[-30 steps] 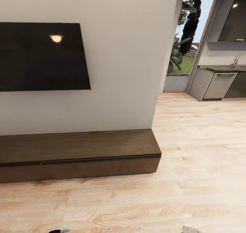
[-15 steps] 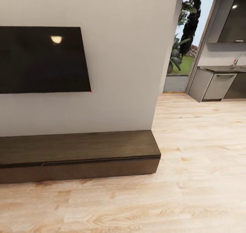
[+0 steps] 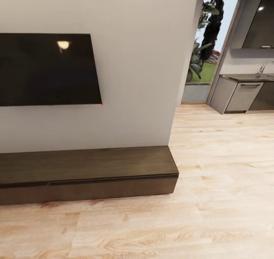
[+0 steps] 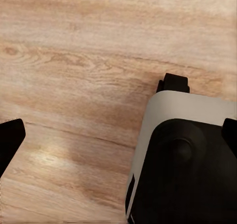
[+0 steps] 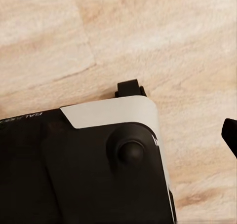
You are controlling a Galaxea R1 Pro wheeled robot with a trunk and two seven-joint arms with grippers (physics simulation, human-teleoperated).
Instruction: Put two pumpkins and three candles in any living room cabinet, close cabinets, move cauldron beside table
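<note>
Floorboards (image 4: 74, 51) lie under both wrist cameras, pale wood grain with the robot's own base (image 4: 182, 169) below each arm. So I judge both arms hang low at my sides, pointing down. The left gripper (image 4: 121, 135) has its two dark fingertips at opposite edges of its wrist picture, spread wide with nothing between them. On the right I see one fingertip (image 5: 230, 135) at the picture's edge, so I cannot tell whether that gripper is spread or pressed together.

Ahead in the head view, the low dark cabinet (image 3: 87, 164) sits on the floor against the wall (image 3: 140, 61). It is the one task thing I can place. Its long axis runs across my view, parallel to the wall, and it lies ahead and mostly to my left, so the left arm is on the nearer side. Its front panel (image 3: 110, 188) looks flush under the top edge, which I read as closed. That would fit a cabinet holding nothing or one already filled and shut again. I cannot tell where the pumpkins, candles and cauldron lie.

Above the cabinet hangs the television (image 3: 45, 69). Further off to the right, past the wall's corner, a doorway (image 3: 209, 42) opens onto greenery, with grey kitchen units (image 3: 243, 95) beside it.
</note>
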